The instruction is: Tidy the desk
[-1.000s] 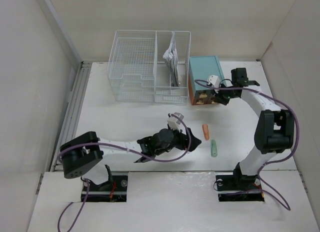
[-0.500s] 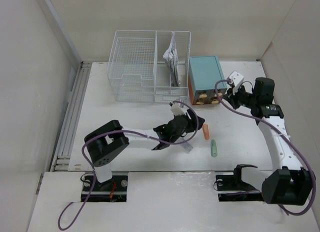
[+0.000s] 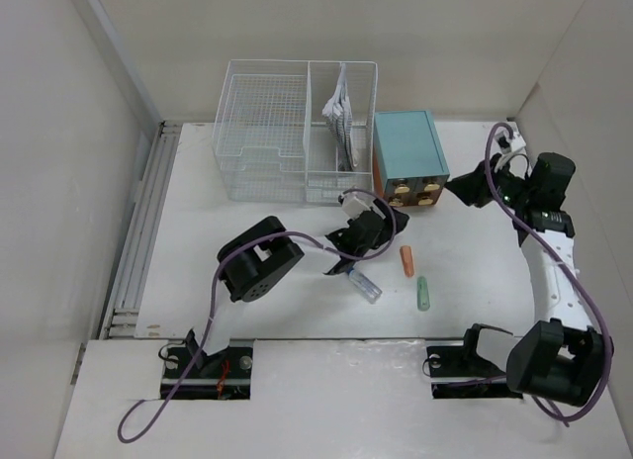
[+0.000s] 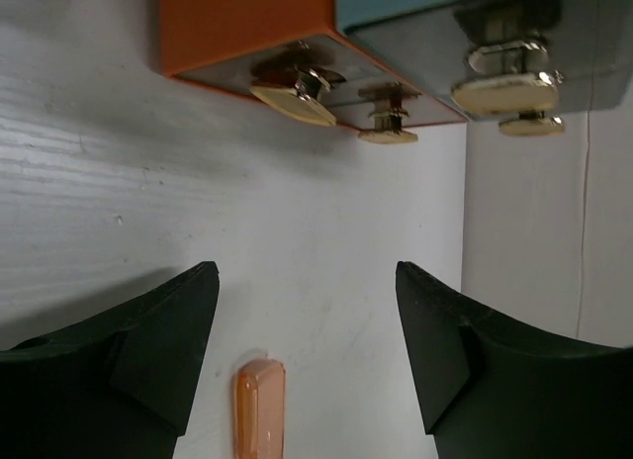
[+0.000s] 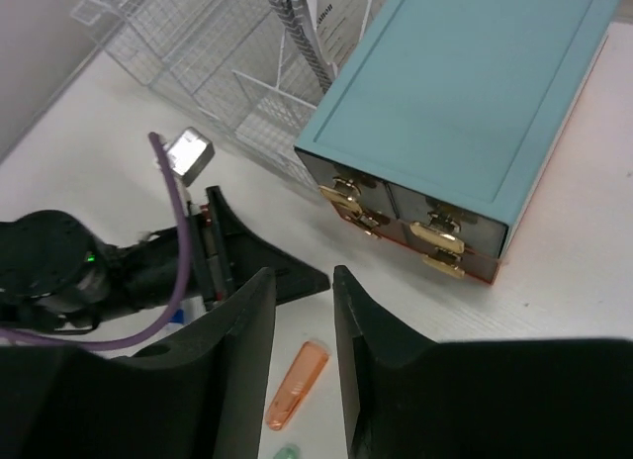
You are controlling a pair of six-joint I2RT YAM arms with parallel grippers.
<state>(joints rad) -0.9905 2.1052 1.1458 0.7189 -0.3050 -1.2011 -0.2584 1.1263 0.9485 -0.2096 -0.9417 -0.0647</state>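
We see the white table filling the floor of the walled cell, with its grooved rail running along the left edge. At the back stands a white wire basket with papers upright in its right compartment. Just to the right of it sits a teal drawer box, and the orange-edged front with brass knobs faces the arms.

The left gripper hangs low over the table just in front of that box, jaws spread wide and holding nothing. In its wrist view an orange capsule lies on the table between the two fingers, touching neither. Near the capsule lies a green one, and close to the left arm we find a small clear tube with a blue end.

The right gripper sits to the right of the box and points toward it — its jaws are a narrow slit apart and grip nothing.
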